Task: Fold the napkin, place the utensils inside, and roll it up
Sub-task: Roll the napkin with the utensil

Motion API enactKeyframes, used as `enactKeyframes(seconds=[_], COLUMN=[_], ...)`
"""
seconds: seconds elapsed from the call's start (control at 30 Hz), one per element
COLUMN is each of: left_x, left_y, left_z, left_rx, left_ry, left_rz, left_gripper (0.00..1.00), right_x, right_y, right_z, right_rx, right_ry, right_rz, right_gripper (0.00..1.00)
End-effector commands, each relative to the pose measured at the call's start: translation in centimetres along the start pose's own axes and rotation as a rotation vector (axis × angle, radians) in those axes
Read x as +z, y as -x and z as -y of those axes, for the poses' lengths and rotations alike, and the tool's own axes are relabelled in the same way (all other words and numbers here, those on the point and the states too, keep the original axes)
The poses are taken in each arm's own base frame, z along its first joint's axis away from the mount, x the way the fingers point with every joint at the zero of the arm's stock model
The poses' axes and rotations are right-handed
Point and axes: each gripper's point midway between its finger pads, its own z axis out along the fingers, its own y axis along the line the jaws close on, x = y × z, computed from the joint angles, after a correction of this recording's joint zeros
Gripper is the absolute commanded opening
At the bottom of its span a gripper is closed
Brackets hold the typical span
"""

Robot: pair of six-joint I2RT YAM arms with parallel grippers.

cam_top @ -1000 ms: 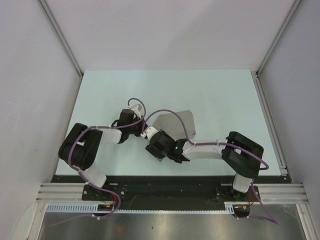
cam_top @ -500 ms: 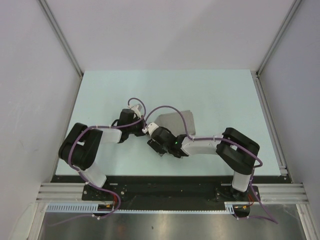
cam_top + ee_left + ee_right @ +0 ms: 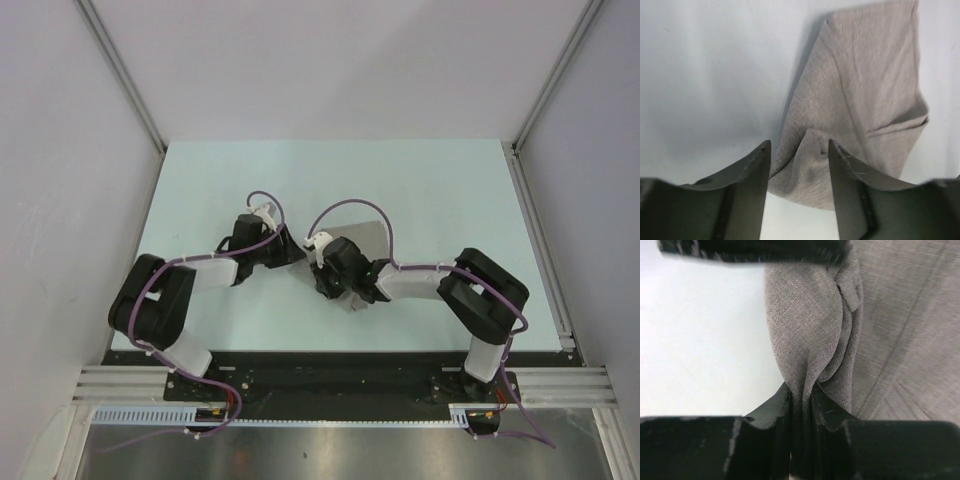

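Middle's crowded: left gripper (image 3: 799, 150) and right gripper (image 3: 801, 389) close together over the napkin (image 3: 365, 235). Far half of the table (image 3: 420, 175) is wide open.

The napkin (image 3: 805, 330) is soft, matt cloth with a fine, visible weave. The table (image 3: 200, 180) has a smooth, pale, matt top. The fingers (image 3: 747, 185) of the left gripper (image 3: 799, 146) look like dark hard plastic, dull and finely scuffed. The right arm (image 3: 415, 283) has smooth white and black plastic shells. The rails (image 3: 120, 385) at the near edge are ribbed, satin metal.
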Motion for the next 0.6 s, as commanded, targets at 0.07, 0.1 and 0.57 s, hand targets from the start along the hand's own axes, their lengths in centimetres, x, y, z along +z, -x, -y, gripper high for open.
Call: enactKeyframes(seconds=[0.07,0.1,0.57], left_x=[-3.0,-3.2,-5.6], left_y=[4.2,3.5,-1.8], left_z=[0.9,0.5,-1.0], left_rx=[0.005,0.005,0.027], left_ry=[0.01,0.012,0.013], left_rz=[0.178,0.178,0.096], left_gripper=[0.64,0.66,0.72], right_x=[-1.2,-1.3,-2.2], right_y=[-8.3,-8.2,-7.8], right_z=[-7.0,-7.3,-7.0], right_rx=[0.233,0.246,0.399], right_ry=[0.413,0.439,0.622], right_rz=[-0.237,-0.234,-0.221], right_gripper=[0.13,0.12,0.06])
